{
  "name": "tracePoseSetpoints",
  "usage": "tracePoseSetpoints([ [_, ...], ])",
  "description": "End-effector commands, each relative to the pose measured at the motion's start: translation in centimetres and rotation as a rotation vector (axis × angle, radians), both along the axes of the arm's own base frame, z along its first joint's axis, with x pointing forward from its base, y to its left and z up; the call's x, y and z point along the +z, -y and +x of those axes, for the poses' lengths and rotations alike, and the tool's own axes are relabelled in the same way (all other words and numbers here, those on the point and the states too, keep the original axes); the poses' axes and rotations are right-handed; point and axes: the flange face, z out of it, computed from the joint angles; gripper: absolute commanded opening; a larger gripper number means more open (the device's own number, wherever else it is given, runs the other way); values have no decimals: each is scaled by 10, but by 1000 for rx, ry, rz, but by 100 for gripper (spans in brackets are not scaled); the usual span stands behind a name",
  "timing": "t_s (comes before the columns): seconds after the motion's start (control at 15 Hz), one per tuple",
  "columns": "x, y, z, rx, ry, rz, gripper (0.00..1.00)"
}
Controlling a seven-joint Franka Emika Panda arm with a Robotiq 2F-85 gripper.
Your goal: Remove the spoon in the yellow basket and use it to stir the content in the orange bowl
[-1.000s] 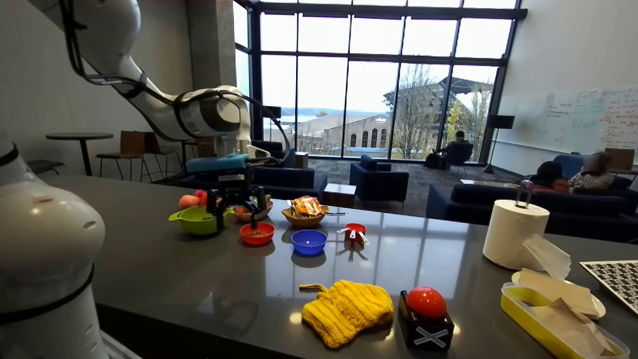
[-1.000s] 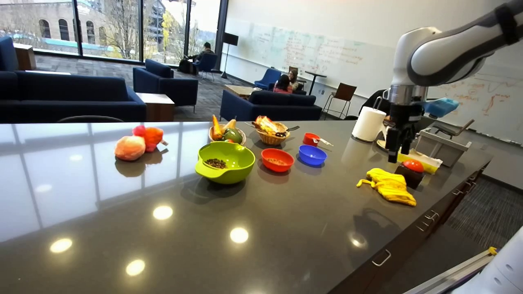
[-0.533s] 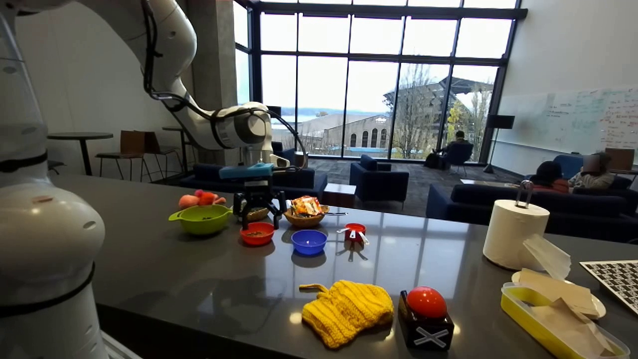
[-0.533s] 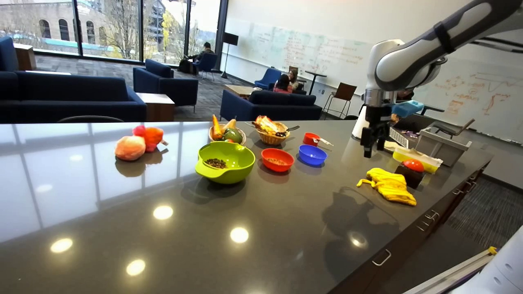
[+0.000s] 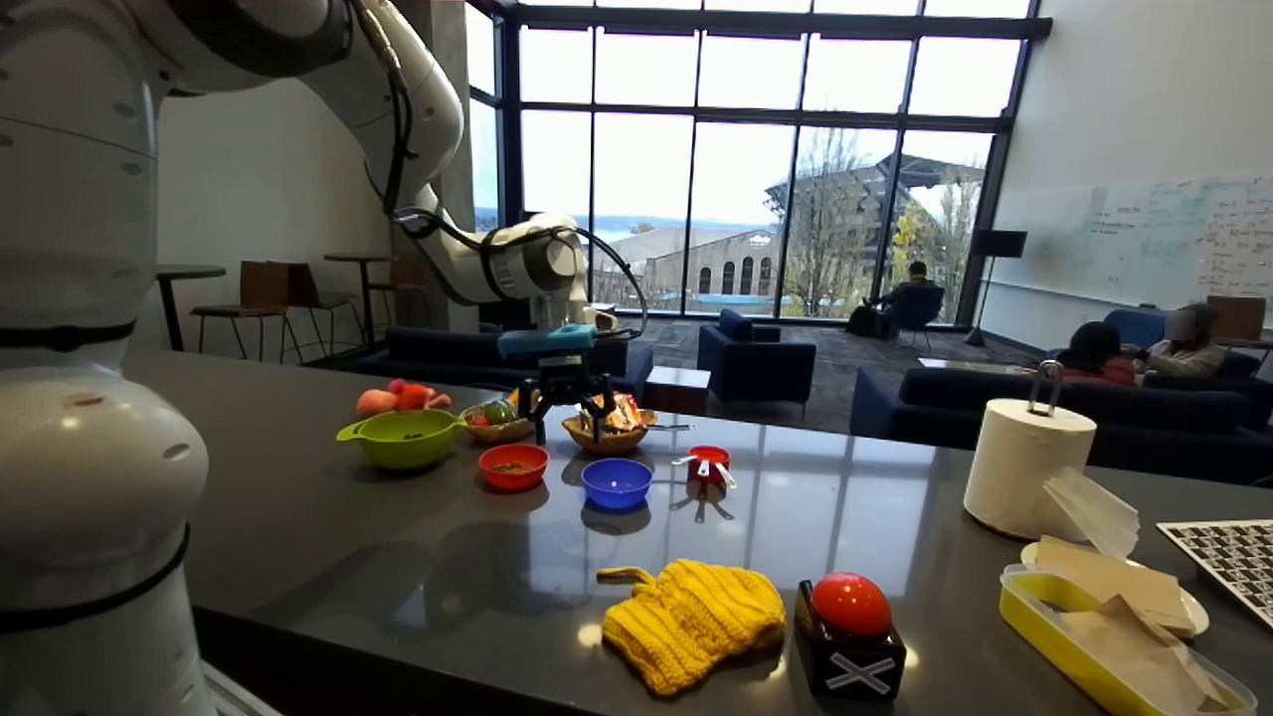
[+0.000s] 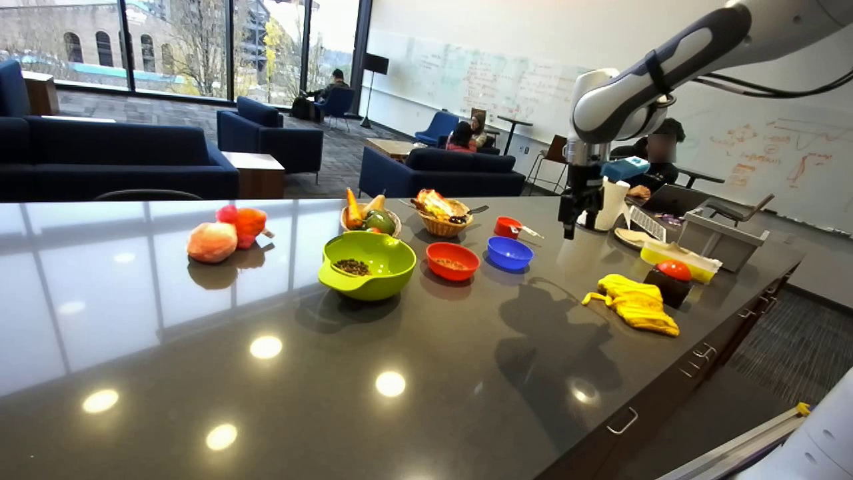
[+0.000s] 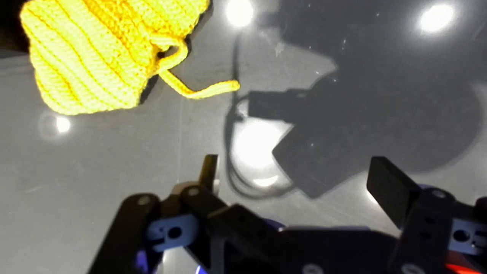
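While all that stands on the counter point(image 6: 333, 400) has kept its place, the end effector point(image 5: 569, 436) has travelled sideways over the last second. In an exterior view it has gone from in front of the green bowl point(image 5: 403, 452) to in front of the yellow basket point(image 5: 629, 442); in an exterior view it now hangs nearer the blue bowl point(image 6: 510, 265), no longer close to the red button point(image 6: 674, 269). The wrist view shows its fingers point(image 7: 388, 186) spread wide, holding nothing. The basket, of wicker, carries bright packets point(image 6: 433, 203), and from it juts a dark utensil point(image 6: 478, 209), too small to confirm as the spoon. The reddish orange bowl point(image 6: 454, 275), with small bits point(image 6: 452, 264) inside, stands between the green and blue ones.
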Motion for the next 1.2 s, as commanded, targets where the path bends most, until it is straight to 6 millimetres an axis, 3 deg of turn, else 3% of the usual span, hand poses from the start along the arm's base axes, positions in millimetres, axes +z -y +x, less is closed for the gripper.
tracePoseSetpoints([
  [0.0, 3, 19, 41, 16, 18, -10, 100],
  [0.47, -2, 44, 112, 58, 66, 22, 100],
  [1.13, -13, 56, 195, 123, 175, 116, 100],
])
